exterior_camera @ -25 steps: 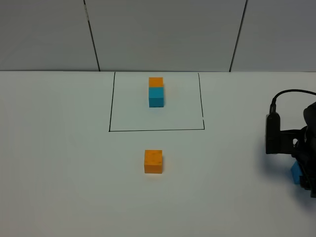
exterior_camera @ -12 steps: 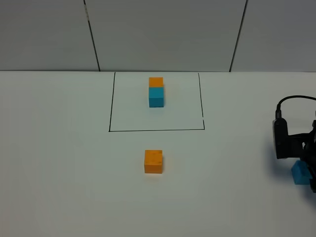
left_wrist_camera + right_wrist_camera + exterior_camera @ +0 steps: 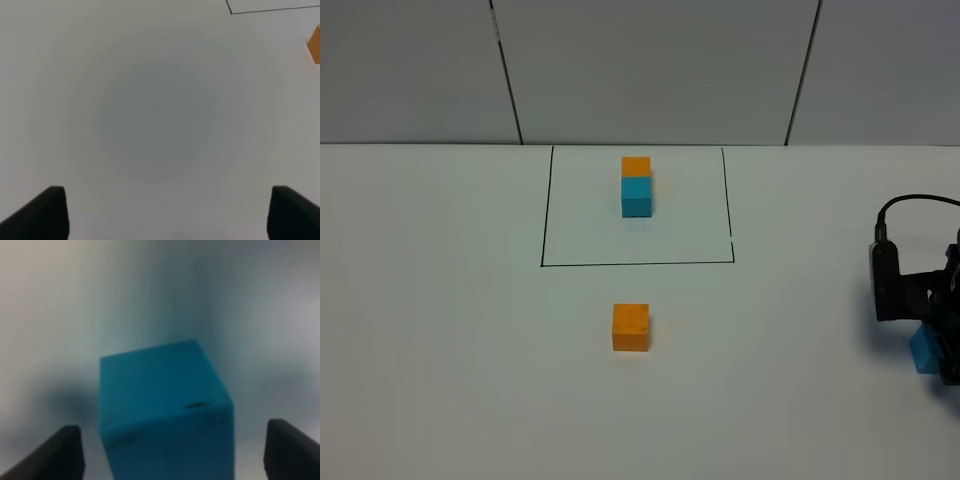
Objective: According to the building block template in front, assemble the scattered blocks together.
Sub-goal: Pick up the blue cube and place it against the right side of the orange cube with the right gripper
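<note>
Evidently, the teal cube is straddled by the wide-open right hand at the right edge of the high view.

In the right wrist view the teal cube is seen between two dark fingers, with a gap left on each side, so it is not gripped. It lies on the white worktop. The orange cube is found alone at the lower centre of the high view, well apart from the teal one and just below the black outline. Inside that outline, at upper centre, the template pair is set, orange behind teal and touching. The left hand is held wide above the worktop, gripping nothing.
</note>
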{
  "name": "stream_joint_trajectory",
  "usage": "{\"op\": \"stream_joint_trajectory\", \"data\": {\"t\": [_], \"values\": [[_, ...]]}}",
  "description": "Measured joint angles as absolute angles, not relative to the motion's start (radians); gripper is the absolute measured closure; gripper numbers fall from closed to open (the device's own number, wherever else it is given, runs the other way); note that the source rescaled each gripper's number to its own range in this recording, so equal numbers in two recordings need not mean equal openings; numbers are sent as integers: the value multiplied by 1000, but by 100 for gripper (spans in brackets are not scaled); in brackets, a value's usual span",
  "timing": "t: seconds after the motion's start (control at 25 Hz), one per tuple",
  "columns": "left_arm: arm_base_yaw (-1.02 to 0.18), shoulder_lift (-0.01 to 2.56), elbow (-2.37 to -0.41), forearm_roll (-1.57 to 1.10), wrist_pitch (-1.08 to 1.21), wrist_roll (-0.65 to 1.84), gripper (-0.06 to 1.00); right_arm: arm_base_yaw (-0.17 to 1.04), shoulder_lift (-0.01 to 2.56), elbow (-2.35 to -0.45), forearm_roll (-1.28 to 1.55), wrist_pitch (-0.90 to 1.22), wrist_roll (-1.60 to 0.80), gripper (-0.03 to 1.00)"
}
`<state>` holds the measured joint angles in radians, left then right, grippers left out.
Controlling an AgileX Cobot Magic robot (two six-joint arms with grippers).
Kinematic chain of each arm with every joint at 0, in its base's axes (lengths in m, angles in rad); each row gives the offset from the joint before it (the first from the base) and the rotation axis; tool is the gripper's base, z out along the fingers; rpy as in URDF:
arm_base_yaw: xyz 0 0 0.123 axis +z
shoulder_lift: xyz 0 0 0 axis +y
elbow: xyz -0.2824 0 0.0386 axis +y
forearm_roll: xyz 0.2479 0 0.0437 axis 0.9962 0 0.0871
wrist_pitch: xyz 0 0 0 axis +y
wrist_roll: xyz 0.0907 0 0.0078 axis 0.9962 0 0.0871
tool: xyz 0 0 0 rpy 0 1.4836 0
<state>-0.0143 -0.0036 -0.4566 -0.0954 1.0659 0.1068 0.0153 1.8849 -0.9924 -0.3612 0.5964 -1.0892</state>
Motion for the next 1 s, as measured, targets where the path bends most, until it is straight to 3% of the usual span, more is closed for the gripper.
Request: {"op": "stream_joint_trajectory", "data": {"t": [1.0], "values": [[-14,-4,-457,-95,1066,107,15,-16,1896,-992,-283,576,-1256,20]]}}
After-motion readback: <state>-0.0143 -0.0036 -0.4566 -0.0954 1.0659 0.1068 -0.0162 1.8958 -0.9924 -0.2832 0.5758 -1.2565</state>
